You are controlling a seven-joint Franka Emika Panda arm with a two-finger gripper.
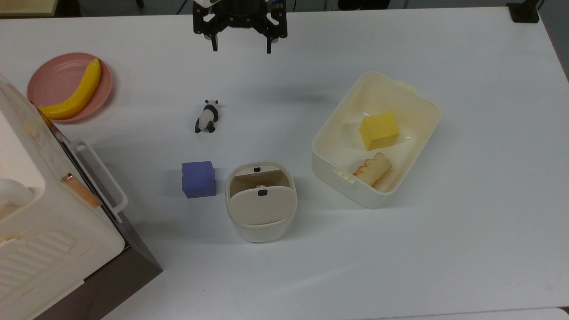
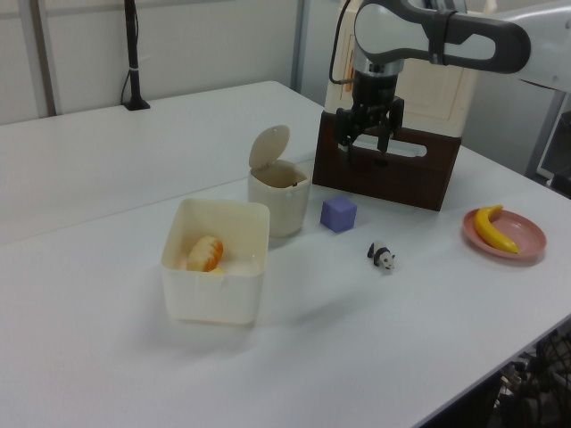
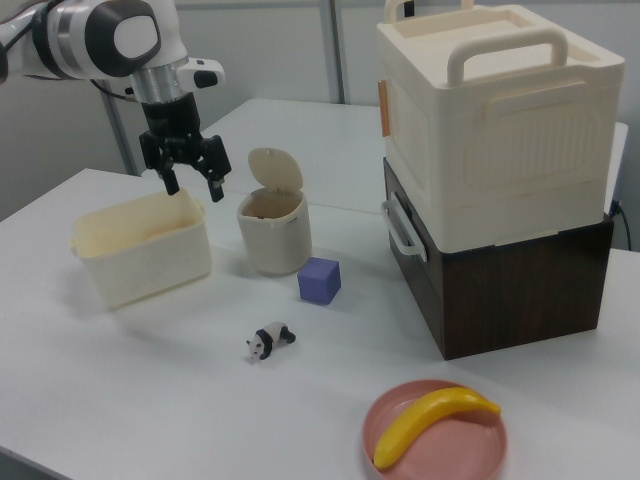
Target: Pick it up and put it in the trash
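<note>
At the top view's upper edge, the gripper (image 1: 240, 44) hangs wide open and empty, well apart from the trash (image 1: 261, 202), where a pale scrap glimpsed under its tilted lid may be the paper, which could spill if the bin is knocked.

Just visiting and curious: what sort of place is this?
Probably a robotics lab or test room: a robot arm hangs over a plain white table set with toy props, such as a panda figurine and a small swing-lid bin.
</note>
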